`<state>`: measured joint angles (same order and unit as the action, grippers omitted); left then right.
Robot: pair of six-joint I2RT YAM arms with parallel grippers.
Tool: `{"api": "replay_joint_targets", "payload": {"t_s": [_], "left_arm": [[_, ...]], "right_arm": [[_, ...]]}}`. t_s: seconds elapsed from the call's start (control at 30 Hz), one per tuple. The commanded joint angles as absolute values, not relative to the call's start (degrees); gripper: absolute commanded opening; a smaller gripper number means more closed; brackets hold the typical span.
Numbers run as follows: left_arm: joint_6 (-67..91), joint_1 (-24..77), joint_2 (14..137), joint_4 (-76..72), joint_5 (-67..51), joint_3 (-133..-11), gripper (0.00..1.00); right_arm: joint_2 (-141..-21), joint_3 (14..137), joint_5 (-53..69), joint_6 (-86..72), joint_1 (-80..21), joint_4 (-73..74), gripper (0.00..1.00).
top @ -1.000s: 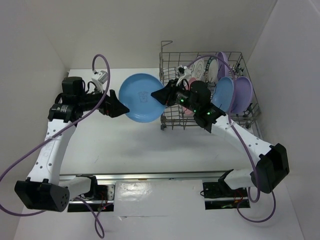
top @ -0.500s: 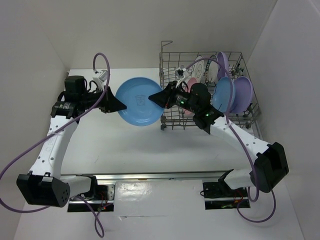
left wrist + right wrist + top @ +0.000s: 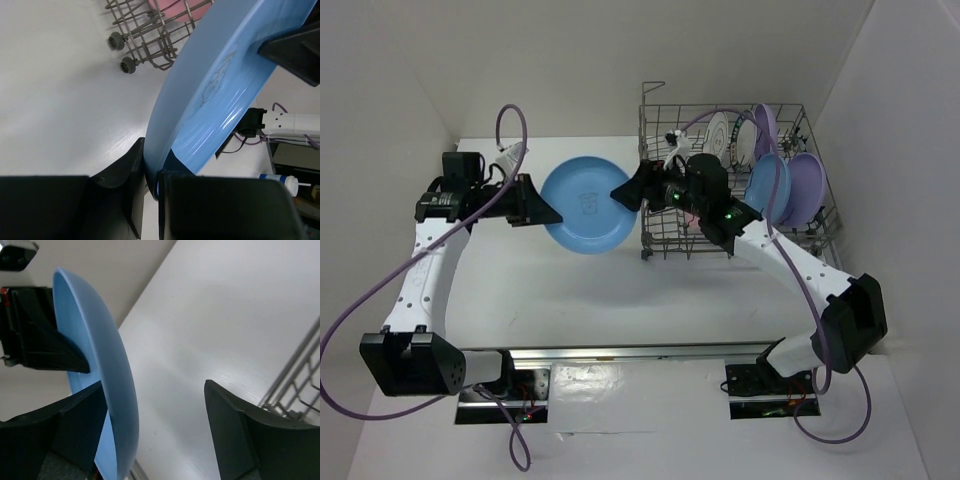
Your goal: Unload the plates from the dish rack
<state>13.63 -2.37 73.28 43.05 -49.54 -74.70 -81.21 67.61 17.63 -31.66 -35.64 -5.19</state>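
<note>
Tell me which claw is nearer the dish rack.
Right. The right claw sits just left of the dish rack; the left claw clamps the blue plate at its far rim, farther left.

No legible text, brand, number or sign in any view; the blue plate (image 3: 582, 212) carries a faint moulded mark at its centre, visible from the top and left wrist cameras, too blurred to read.

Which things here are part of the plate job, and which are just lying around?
Part of the job: blue plate, pinched by the left gripper; open right gripper; dish rack; light blue plate, lilac plates and white patterned plate standing in it.
Just there: purple cables; metal rail.
</note>
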Motion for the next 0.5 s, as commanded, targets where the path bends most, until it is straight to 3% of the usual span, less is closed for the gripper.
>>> {"api": "replay_joint_targets", "payload": {"t_s": [0.0,0.2,0.47], "left_arm": [[12.93,-4.92,74.17,47.62,-51.79,-77.43,0.00],[10.82,-5.54,82.84,46.94,-30.00,-76.03,0.00],[5.81,-5.01,103.95,48.59,-30.32,-81.55,0.00]], "right_arm": [[-79.64,73.55,6.38,-28.04,-35.95,2.18,0.83],[-76.20,81.12,-9.22,-24.97,-35.95,14.76,0.85],[-70.41,79.89,-13.45,-22.68,-35.95,16.96,0.85]]}}
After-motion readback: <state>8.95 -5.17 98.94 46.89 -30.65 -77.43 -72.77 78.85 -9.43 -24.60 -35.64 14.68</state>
